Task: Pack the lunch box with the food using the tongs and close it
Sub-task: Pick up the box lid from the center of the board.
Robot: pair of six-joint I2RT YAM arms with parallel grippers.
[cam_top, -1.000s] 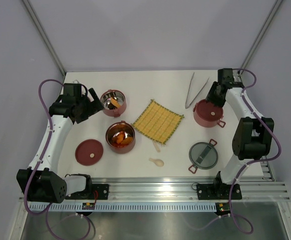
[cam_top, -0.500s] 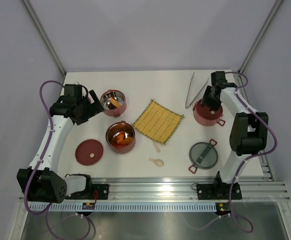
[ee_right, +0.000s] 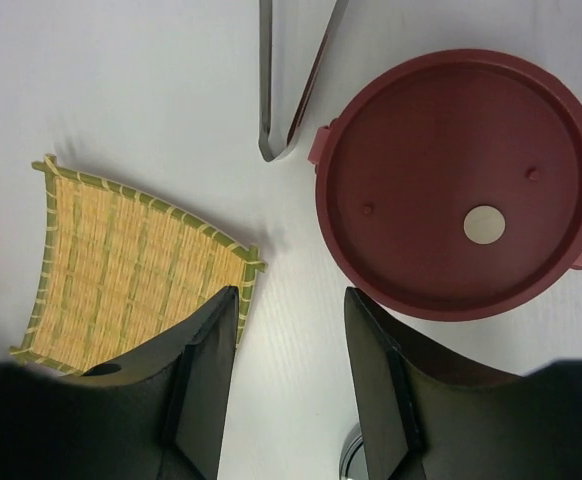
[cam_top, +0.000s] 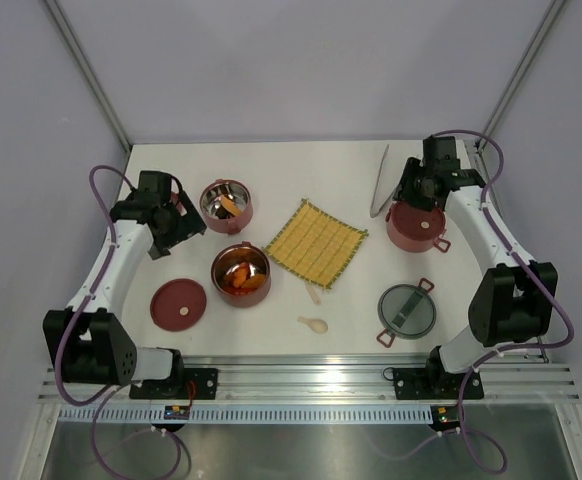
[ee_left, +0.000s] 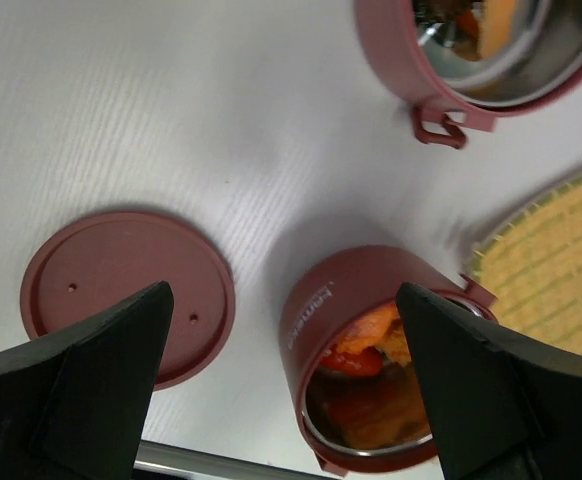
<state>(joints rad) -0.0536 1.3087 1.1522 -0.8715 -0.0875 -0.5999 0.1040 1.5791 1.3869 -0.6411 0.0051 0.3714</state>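
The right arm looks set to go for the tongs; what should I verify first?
1. Right gripper empty, jaws apart: ok.
2. Tongs lying free on the table: ok.
3. Tongs clear of the lidded tier beside them: cannot tell, very close.
4. Left gripper open, empty, far from the tongs: ok.
5. Near open tier and far open tier uncovered for loading: ok.
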